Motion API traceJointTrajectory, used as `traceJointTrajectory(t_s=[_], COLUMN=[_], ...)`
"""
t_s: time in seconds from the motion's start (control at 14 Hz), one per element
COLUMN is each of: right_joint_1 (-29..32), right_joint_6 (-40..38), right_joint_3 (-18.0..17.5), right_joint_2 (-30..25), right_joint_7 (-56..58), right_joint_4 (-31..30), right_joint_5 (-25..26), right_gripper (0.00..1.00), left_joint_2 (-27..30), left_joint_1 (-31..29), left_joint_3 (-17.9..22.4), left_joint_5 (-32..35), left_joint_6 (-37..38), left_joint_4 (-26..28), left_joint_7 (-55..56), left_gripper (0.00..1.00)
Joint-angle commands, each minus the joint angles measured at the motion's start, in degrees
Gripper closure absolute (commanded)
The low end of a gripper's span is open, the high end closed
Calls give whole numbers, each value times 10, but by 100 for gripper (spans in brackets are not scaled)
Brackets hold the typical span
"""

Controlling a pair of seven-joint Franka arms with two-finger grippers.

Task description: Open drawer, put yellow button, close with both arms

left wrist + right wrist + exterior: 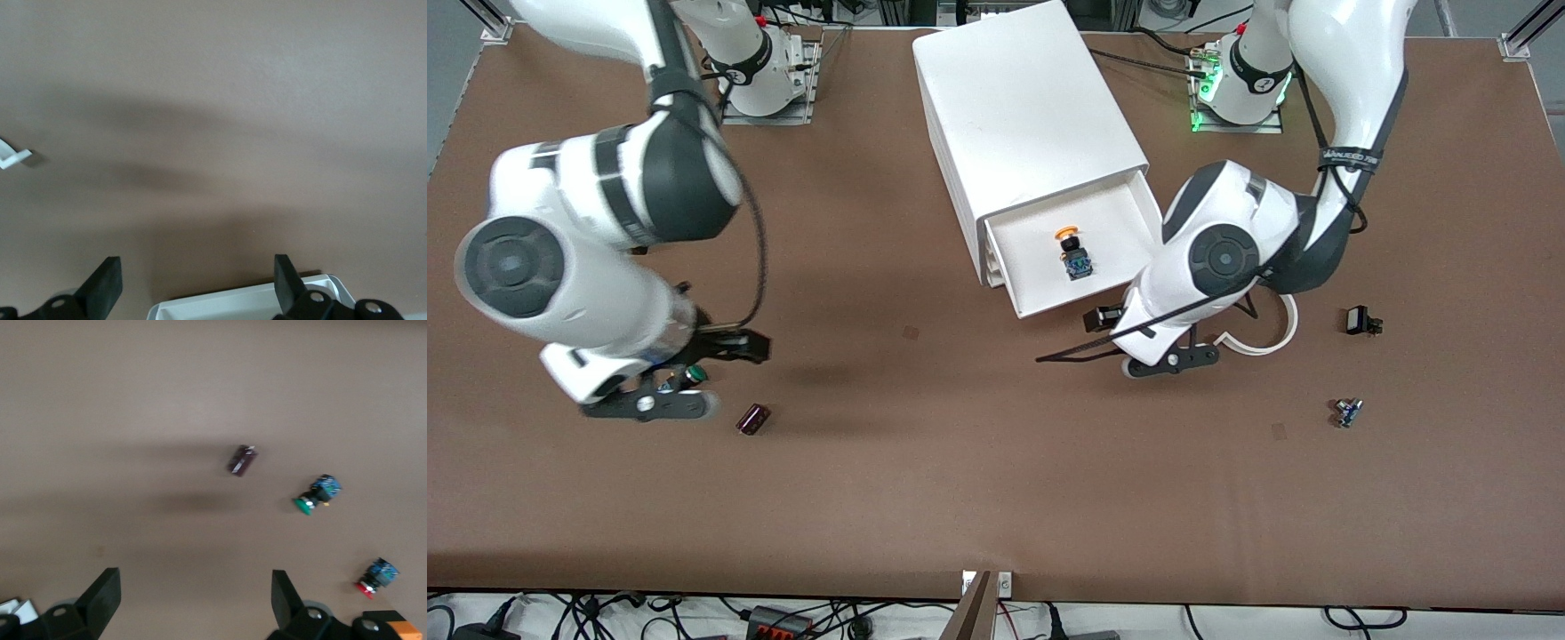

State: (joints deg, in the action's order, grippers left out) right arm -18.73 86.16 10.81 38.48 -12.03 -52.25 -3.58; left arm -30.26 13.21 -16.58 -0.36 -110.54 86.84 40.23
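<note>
My cabinet (1018,116) stands between my two bases, and I place everything by it. Its top drawer (1049,307) is pulled out toward the front camera, with the yellow button (1073,251) lying inside. My left gripper (197,283) hangs over the table just beside the drawer's front corner, fingers apart, empty. My right gripper (193,603) hovers well away toward the right arm's end, fingers apart, over the green button (315,495) and a dark cylinder (752,419).
</note>
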Motion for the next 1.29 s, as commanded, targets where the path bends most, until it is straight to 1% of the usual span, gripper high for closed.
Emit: traceJointTrajectory(t_s=[0.0, 0.14, 0.21, 0.29, 0.36, 0.5, 0.64, 0.79, 0.93, 1.07, 1.14, 1.21], right_joint_1=[33, 36, 41, 51, 57, 84, 117, 147, 188, 228, 231, 229], right_joint_6=[-21, -53, -60, -57, -55, -41, -33, -17, -13, 3, 14, 15], right_joint_3=[-11, -2, 5, 5, 4, -3, -13, -16, -44, -92, -99, -99], right_joint_2=[-26, -31, -38, -54, -67, -112, -140, -174, -211, -253, -271, -280], right_joint_7=[15, 13, 14, 13, 13, 12, 57, 97, 116, 117, 118, 121], right_joint_4=[-6, -6, -6, -8, -24, -77, -101, -138, -175, -226, -249, -258], right_joint_5=[1, 4, 3, 0, 0, 0, 6, 8, 9, 17, 28, 38], right_gripper=[0, 0, 0, 0, 0, 0, 0, 0, 0, 0, 0, 0], left_joint_2=[15, 16, 19, 27, 33, 37, 38, 38, 38, 38, 38, 38], left_joint_1=[14, 16, 12, 11, 12, 13, 10, 9, 9, 9, 9, 7], left_joint_3=[-5, -21, -34, -37, -39, -50, -66, -85, -95, -100, -105, -114], left_joint_5=[12, 12, 12, 12, 12, 12, 12, 12, 10, 7, 6, 5], left_joint_6=[-3, -1, -1, 1, 6, 30, 47, 55, 72, 79, 79, 80], left_joint_4=[15, 24, 34, 43, 48, 50, 52, 54, 55, 61, 63, 63], left_joint_7=[33, 55, 67, 70, 70, 71, 69, 70, 71, 71, 71, 72], left_gripper=[0, 0, 0, 0, 0, 0, 0, 0, 0, 0, 0, 0])
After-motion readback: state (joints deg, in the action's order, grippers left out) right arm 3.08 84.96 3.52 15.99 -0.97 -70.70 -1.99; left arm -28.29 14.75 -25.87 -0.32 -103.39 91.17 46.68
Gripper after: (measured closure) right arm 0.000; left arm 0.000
